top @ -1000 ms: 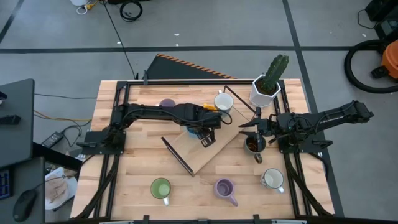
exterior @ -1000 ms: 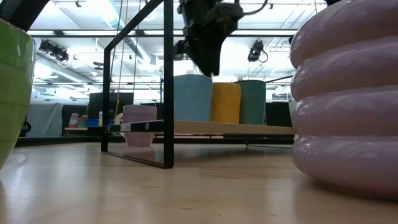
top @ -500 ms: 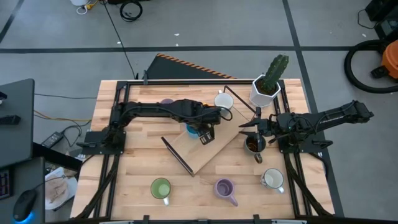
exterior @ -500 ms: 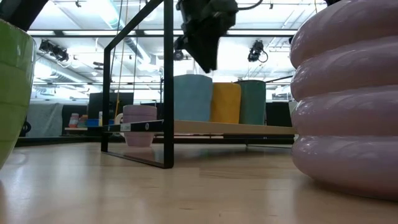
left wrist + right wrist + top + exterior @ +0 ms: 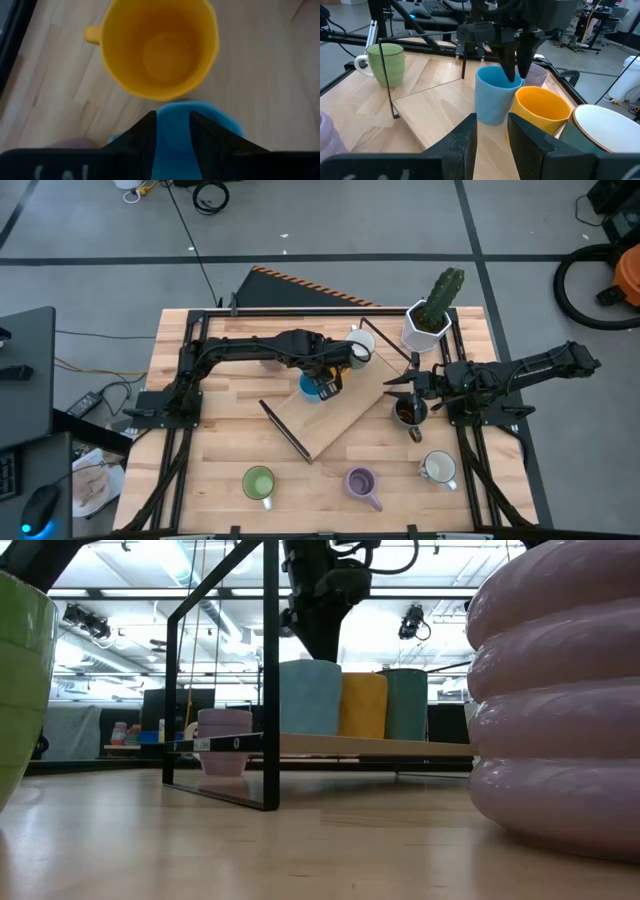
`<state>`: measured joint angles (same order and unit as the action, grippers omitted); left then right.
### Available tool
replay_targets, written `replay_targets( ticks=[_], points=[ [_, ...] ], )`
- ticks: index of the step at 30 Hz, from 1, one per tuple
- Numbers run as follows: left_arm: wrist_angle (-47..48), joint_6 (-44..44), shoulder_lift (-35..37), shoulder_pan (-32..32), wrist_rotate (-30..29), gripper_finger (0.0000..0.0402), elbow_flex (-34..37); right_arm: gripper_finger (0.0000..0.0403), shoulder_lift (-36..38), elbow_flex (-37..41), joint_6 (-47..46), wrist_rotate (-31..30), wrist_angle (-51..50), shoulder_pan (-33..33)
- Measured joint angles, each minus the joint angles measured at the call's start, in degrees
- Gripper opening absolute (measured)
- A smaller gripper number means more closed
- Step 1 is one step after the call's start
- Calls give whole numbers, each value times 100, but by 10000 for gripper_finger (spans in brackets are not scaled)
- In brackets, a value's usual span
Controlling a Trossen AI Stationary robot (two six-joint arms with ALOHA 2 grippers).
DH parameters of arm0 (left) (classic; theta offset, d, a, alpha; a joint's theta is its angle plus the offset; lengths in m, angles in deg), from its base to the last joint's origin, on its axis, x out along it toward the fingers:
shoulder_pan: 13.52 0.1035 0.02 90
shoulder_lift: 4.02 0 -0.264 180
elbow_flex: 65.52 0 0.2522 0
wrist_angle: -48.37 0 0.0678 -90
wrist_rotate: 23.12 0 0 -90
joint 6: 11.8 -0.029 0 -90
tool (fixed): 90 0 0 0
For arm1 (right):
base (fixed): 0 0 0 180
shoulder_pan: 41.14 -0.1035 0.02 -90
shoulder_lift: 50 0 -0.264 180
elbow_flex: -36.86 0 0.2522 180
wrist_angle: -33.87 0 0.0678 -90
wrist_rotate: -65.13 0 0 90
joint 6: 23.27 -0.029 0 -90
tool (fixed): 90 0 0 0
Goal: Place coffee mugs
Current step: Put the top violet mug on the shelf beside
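Two left fingers (image 5: 511,62) above blue mug (image 5: 493,95)

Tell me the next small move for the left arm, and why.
Probably lift the left end effector straight up: it sits at the rim of the blue mug, which stands upright on the wooden board close beside the orange mug; pulling sideways might tip either.

No readable text, label, brand, number or sign shows in any view.
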<state>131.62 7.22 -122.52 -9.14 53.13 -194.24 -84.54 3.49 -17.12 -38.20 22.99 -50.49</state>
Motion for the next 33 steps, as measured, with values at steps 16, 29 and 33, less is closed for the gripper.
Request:
replay_targets(
  ticks=[16,29,33],
  points=[
    [1061,448,208,271,-246,117,11,114,0,-1,-2,10,-1,-1],
    [1072,-2,591,1076,-197,79,923,114,0,-1,-148,258,-122,-1],
    [307,-19,1124,1313,-4,74,1898,114,0,-1,-164,264,-116,-1]
  ],
)
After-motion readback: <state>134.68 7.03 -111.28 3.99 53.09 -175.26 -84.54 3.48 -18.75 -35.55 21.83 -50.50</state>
